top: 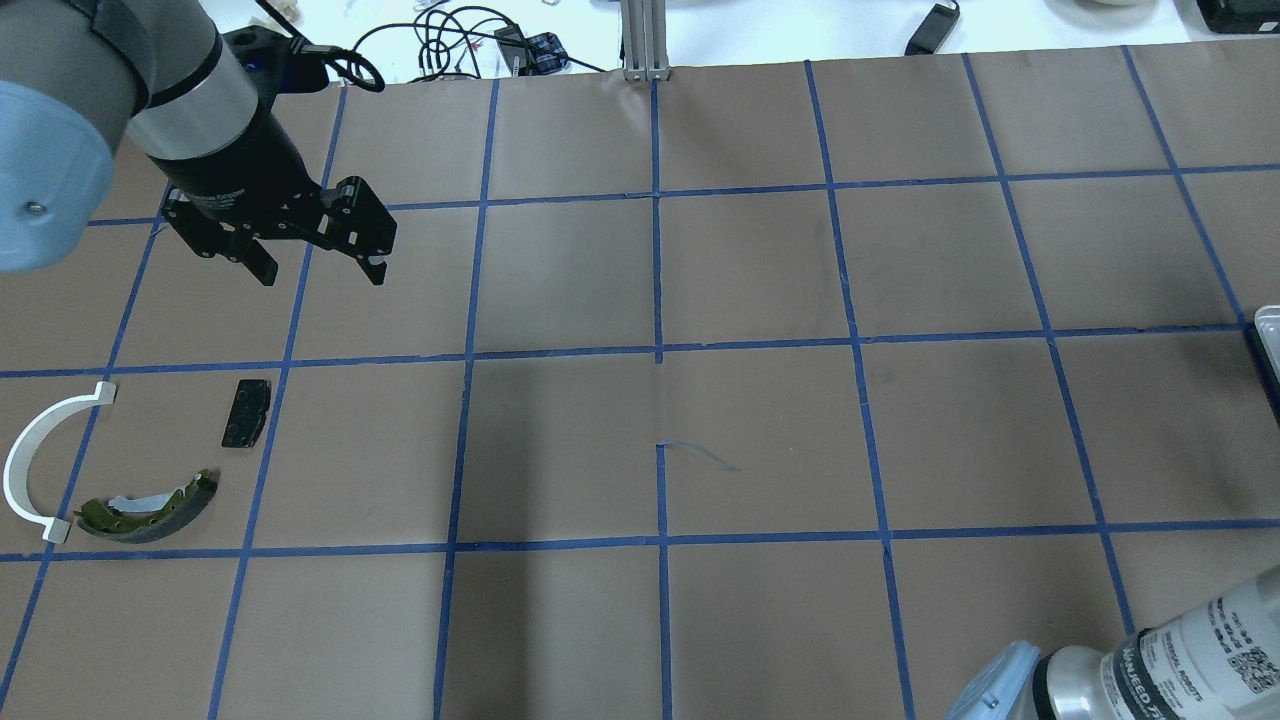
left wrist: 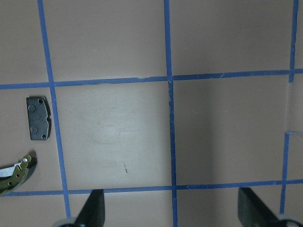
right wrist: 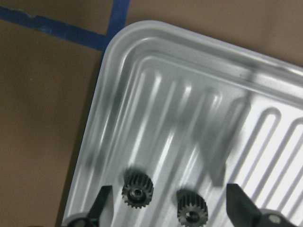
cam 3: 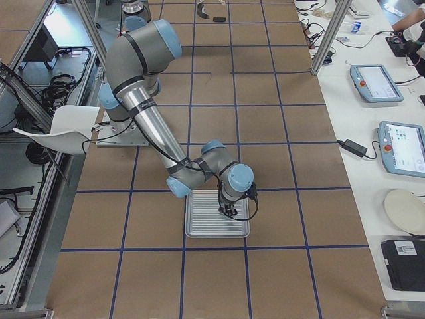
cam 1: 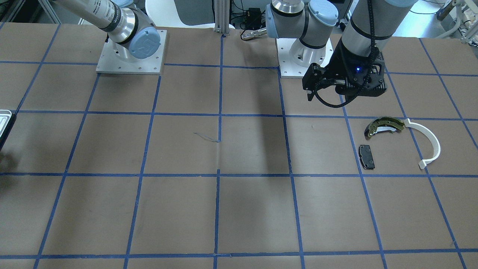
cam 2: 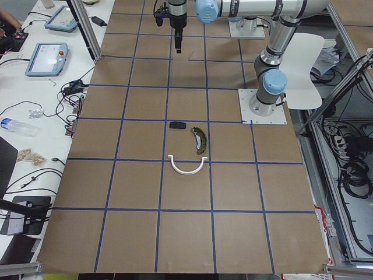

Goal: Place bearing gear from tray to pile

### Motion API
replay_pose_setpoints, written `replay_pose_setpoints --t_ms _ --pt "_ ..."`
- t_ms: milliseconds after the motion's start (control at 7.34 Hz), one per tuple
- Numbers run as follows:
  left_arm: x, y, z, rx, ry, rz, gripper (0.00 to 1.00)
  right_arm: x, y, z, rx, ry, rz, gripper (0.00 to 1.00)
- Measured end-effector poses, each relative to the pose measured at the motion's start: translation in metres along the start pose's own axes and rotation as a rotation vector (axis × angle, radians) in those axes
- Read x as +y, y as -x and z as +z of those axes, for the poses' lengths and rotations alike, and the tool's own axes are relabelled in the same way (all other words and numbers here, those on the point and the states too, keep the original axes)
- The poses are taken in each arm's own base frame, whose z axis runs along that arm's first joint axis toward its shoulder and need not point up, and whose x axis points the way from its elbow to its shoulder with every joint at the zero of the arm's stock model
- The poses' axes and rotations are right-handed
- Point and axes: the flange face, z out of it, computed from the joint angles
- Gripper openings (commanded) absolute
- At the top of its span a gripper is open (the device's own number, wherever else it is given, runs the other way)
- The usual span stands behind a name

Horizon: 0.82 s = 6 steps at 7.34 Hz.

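Hovering over the tray (right wrist: 111,52), the right end effector (right wrist: 170,207) is released, fingers spread either side of two black bearing gears (right wrist: 138,189) lying near a tray corner, likely lining up a grasp. The left end effector (top: 320,270), also released and empty, hangs above the worktop (top: 760,430) near the pile (top: 150,505), leaving it unobstructed.

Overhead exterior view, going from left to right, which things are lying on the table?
white plastic arc → olive-gold brake shoe → black brake pad → tray, of which only an edge shows at the far right.
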Motion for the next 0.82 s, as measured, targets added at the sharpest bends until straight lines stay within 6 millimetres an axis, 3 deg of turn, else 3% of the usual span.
replay_pose_setpoints --t_ms 136,408,545,817 --pt "0.0000 0.0001 0.0002 0.000 0.001 0.000 1.00 -0.0007 -0.0012 0.0029 0.005 0.000 -0.079 0.91" --pt "0.0000 0.0000 0.0003 -0.001 0.001 0.000 1.00 -0.0026 -0.0007 0.0034 0.010 -0.003 -0.219 0.76" --pt "-0.0001 -0.0001 0.0001 0.000 0.000 0.000 1.00 -0.0050 0.0009 0.0033 0.010 -0.004 -0.257 0.76" --pt "-0.0008 0.0000 -0.0004 -0.001 -0.007 0.000 1.00 -0.0101 0.0048 0.0034 0.005 -0.004 -0.299 0.65"
